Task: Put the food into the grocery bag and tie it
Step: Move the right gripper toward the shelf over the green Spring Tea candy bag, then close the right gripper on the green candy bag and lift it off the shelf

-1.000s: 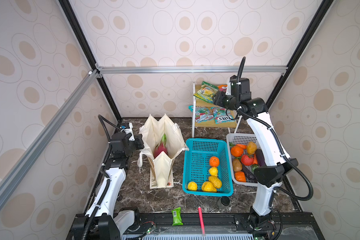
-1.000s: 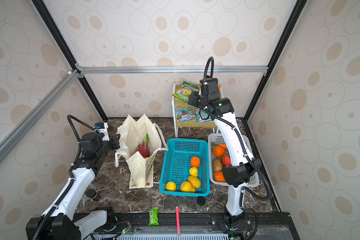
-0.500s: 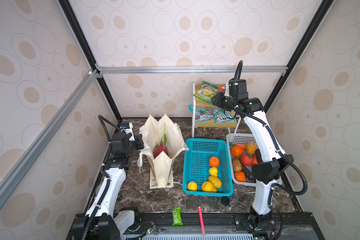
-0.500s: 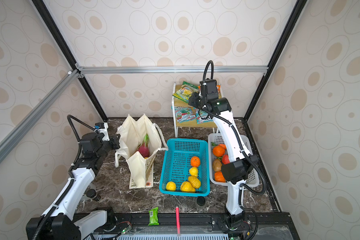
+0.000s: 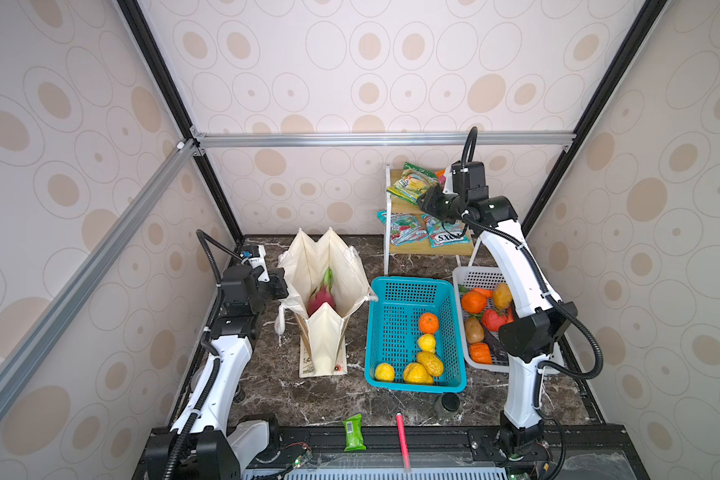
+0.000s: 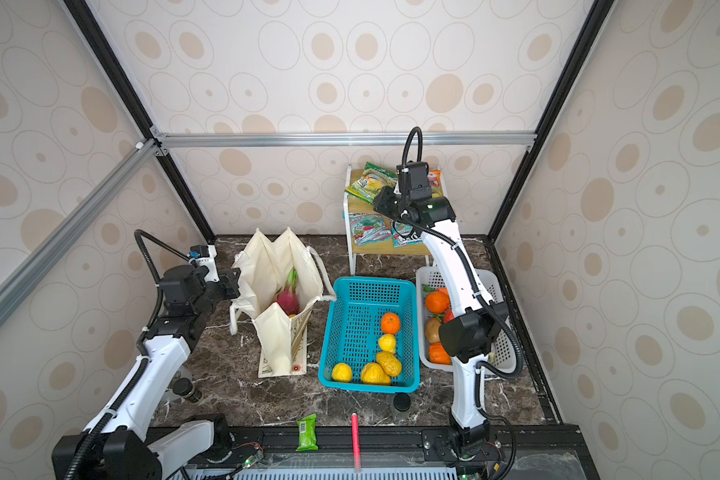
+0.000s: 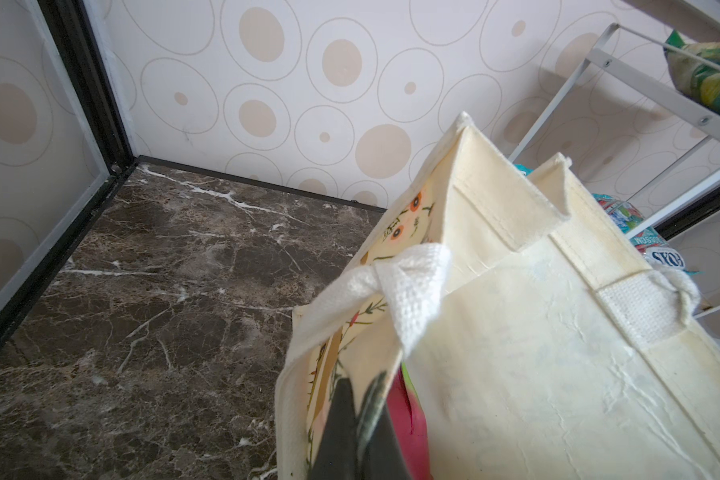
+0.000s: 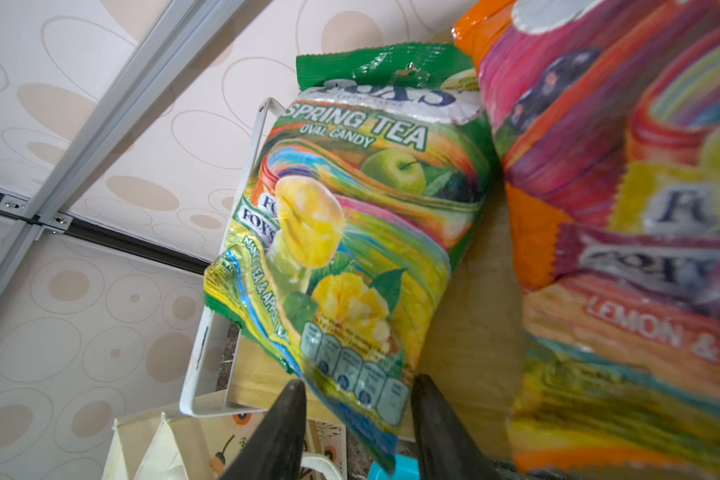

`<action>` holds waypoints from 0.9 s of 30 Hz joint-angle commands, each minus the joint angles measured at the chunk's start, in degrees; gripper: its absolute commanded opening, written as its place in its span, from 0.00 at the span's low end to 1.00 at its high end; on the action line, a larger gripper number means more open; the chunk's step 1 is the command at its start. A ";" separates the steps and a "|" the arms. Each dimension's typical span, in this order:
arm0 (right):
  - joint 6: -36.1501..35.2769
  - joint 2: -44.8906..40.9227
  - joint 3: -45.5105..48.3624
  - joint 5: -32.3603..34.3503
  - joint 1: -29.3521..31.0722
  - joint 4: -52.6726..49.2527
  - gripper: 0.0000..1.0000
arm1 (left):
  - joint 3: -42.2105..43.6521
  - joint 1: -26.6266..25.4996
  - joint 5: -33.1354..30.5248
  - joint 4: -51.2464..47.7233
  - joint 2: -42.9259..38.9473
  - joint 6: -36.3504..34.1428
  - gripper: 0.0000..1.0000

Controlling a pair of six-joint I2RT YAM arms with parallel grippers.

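The cream grocery bag (image 5: 329,266) (image 6: 267,266) (image 7: 537,332) stands open on the marble top, with a pink dragon fruit (image 5: 319,297) (image 7: 408,419) inside. My left gripper (image 5: 281,282) (image 7: 362,380) is shut on the bag's side rim and holds it open. My right gripper (image 5: 422,203) (image 8: 356,395) is up at the top shelf. Its jaws are open, with the near end of the green Fox's packet (image 5: 412,183) (image 8: 362,232) between them. An orange Fox's packet (image 8: 620,166) lies beside the green one.
A blue basket (image 5: 408,291) holding an orange and yellow fruits stands right of the bag. A white basket (image 5: 474,274) of produce sits under my right arm. Teal packets (image 5: 408,232) lie on the lower shelf. A green bar (image 5: 354,432), a red pen (image 5: 402,432) and a black cap (image 5: 449,403) lie near the front edge.
My right gripper has pushed further onto the green packet's end and its jaws have narrowed. The left arm and the bag have not moved.
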State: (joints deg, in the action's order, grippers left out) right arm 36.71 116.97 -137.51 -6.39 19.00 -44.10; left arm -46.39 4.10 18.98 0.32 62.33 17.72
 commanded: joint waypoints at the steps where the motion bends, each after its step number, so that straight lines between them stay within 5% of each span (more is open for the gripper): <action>1: 0.91 0.54 0.35 -0.99 -0.54 0.52 0.41 | 0.32 0.03 1.15 -1.02 -0.45 -1.45 0.00; 11: 1.14 0.63 0.51 -2.80 -1.51 1.29 0.34 | 0.32 -0.04 1.55 -1.18 -0.27 -1.54 0.00; 18: 0.62 0.00 0.75 -4.30 -1.54 1.38 0.16 | 0.33 0.03 1.42 -1.11 -0.23 -1.54 0.00; 27: -0.86 -5.60 8.06 -6.39 -1.60 3.40 0.09 | 0.30 0.01 1.24 -1.29 -0.38 -1.80 0.00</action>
State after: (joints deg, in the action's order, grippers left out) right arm 36.75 115.02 -131.85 -11.79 17.58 -40.62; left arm -46.39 4.10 19.03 0.32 62.33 17.26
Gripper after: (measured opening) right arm 0.094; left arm 0.048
